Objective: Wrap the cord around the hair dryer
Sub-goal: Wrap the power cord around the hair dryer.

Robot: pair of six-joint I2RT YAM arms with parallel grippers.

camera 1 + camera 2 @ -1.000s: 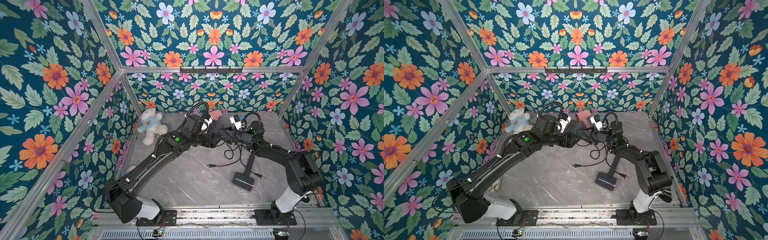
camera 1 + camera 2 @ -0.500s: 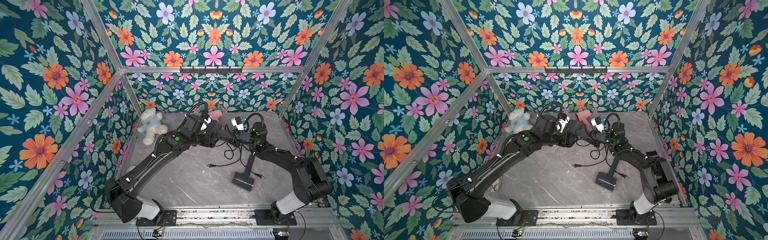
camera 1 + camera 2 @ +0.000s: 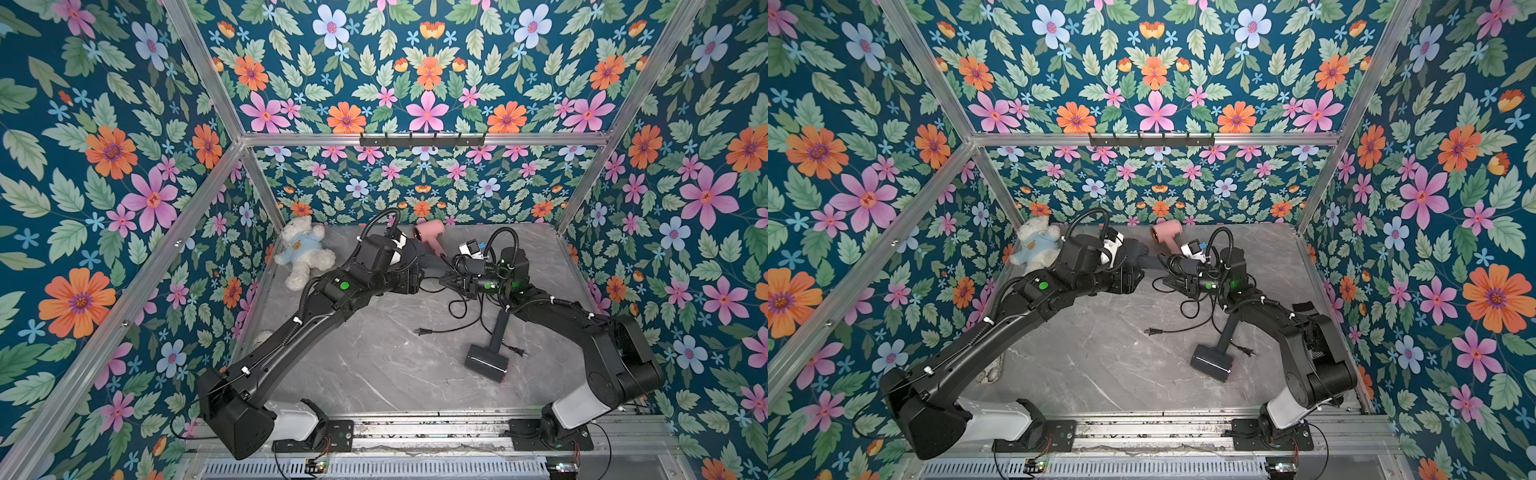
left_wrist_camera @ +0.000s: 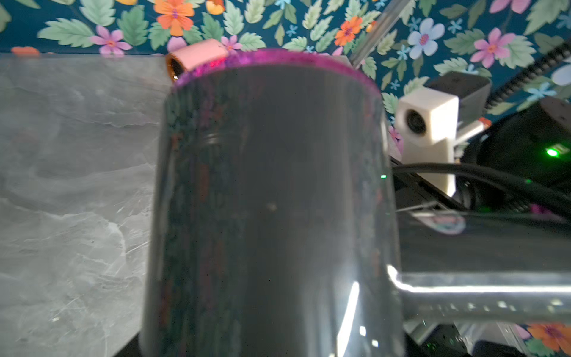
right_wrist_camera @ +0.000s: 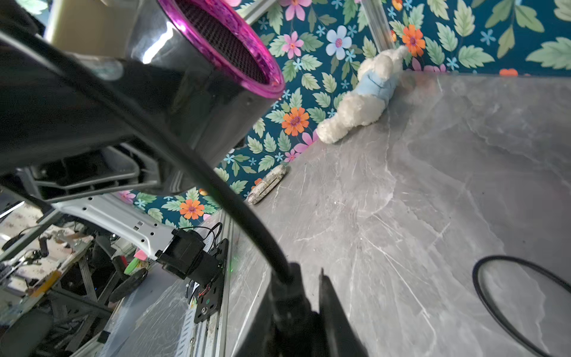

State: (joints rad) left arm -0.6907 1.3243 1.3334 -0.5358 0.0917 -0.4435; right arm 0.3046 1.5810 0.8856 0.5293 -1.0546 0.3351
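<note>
A dark grey hair dryer (image 3: 424, 254) with a magenta rim is held above the back of the table. My left gripper (image 3: 417, 270) is shut on it. Its barrel (image 4: 272, 201) fills the left wrist view and hides the jaws. Its black cord (image 5: 191, 163) runs from the dryer (image 5: 185, 80) into my right gripper (image 5: 306, 278), which is shut on it. In both top views that gripper (image 3: 451, 280) (image 3: 1169, 283) sits just right of the dryer. Slack cord loops on the table (image 3: 461, 307) and ends at a plug (image 3: 422, 331).
A pink hair dryer (image 3: 430, 228) lies by the back wall. Another dark dryer (image 3: 488, 362) with its plug (image 3: 519, 353) lies under the right arm. A white teddy bear (image 3: 305, 254) sits back left. A small grey object (image 5: 267, 184) rests against the left wall.
My right gripper has closed on the cord and shifted slightly left and toward the front. The left arm and the dryer have moved a little to the left.
</note>
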